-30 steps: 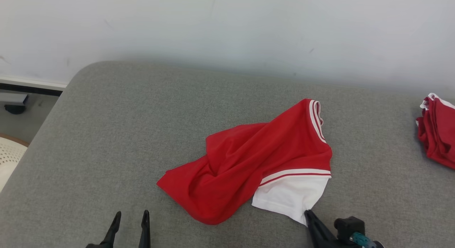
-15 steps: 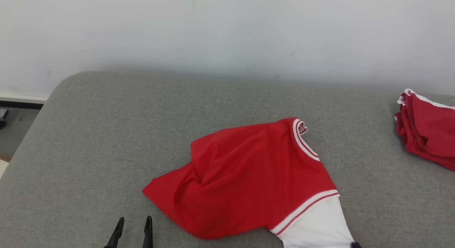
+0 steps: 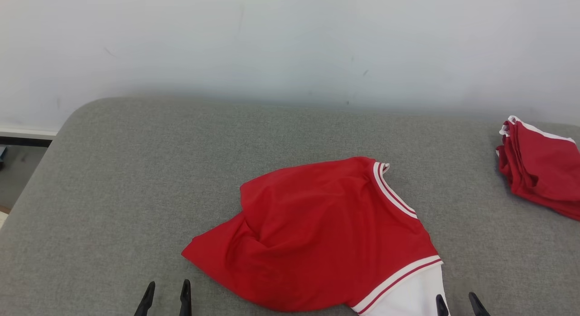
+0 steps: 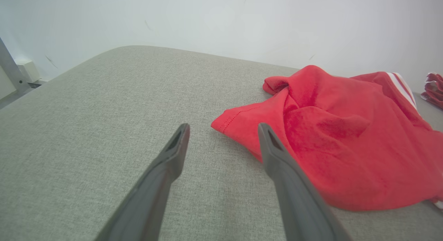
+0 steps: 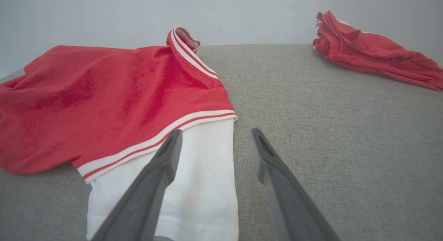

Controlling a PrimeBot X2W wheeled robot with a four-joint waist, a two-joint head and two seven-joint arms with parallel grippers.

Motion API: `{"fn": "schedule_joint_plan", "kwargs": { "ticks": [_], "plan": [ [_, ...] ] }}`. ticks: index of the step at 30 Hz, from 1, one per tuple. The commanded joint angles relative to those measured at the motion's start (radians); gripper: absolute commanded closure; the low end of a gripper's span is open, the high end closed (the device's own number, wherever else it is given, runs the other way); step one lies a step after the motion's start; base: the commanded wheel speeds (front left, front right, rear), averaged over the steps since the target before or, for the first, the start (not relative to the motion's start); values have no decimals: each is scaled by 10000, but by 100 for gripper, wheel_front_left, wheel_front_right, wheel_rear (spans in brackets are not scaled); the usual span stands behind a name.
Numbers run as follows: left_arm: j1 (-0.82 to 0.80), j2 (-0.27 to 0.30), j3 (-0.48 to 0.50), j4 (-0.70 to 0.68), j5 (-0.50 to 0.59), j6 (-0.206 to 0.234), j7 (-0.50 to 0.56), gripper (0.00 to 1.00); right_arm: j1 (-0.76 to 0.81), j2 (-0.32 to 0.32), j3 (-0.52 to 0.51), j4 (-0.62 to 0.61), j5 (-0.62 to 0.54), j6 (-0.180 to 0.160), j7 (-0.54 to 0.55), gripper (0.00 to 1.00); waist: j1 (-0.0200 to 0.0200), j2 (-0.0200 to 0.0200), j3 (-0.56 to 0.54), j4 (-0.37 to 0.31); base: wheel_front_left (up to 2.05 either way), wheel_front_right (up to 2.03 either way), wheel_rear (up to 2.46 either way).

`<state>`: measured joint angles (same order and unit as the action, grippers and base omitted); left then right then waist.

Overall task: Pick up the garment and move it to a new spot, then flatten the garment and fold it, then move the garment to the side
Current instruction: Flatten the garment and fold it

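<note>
Standing by the grey bench [image 3: 136,171] and taking the head view first: the left tool [image 3: 166,298] pokes up at the near edge with its two dark fingers apart, holding nothing, and sits on the near side of the garment [image 3: 317,234], apart from it. The right tool [image 3: 456,304] shows two tips at the bottom right, also spread, right beside the garment's white sleeve [image 3: 408,302]. The red garment lies rumpled in the middle of the bench. Its long axis runs on a slant, from a red corner at the left toward the striped cuff at the near right. The striped collar [image 3: 389,189] faces the far right, and the white sleeve points back toward the robot. One more heap of red cloth [image 3: 539,171] sits at the far right, well apart; I cannot count its pieces.

From the left wrist, the left tool [image 4: 223,130] gapes wide and empty above the bench, and the garment's [image 4: 339,137] red corner lies just past its tips.

From the right wrist, the right tool [image 5: 215,133] stands wide open with nothing gripped. Its left finger crosses over the white sleeve [image 5: 207,185], though whether it touches I cannot tell. The garment's [image 5: 104,95] red body spreads to the left, and the heap [image 5: 373,54] lies at the upper right.
</note>
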<state>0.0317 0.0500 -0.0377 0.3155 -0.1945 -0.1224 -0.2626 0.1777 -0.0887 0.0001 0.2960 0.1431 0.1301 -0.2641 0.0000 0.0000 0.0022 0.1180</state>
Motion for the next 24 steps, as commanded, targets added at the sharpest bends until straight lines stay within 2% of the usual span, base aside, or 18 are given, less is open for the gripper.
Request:
{"fn": "schedule_joint_plan", "kwargs": {
  "ticks": [1, 8, 15, 24],
  "plan": [
    [73, 8, 35, 30, -2, -2, -28, 0, 32, 81, 5, -335, -105, 11, 5, 0, 0, 0, -23, 7, 0, 0, 0],
    [8, 3, -169, 30, 12, -47, -28, 0, -125, 316, 268, -1318, 35, 11, 4, 0, 0, 0, 60, -133, 0, 0, 0],
    [-237, 9, -679, 218, -125, -76, -28, 0, -427, 386, 893, -1222, 414, 11, 4, 0, 0, 0, 205, -409, 0, 0, 0],
    [-816, 9, -1060, 1471, -525, 52, -28, 0, -663, 381, 1466, -1121, 747, 11, 4, 0, 0, 0, 476, -873, 0, 0, 0]
  ]
}}
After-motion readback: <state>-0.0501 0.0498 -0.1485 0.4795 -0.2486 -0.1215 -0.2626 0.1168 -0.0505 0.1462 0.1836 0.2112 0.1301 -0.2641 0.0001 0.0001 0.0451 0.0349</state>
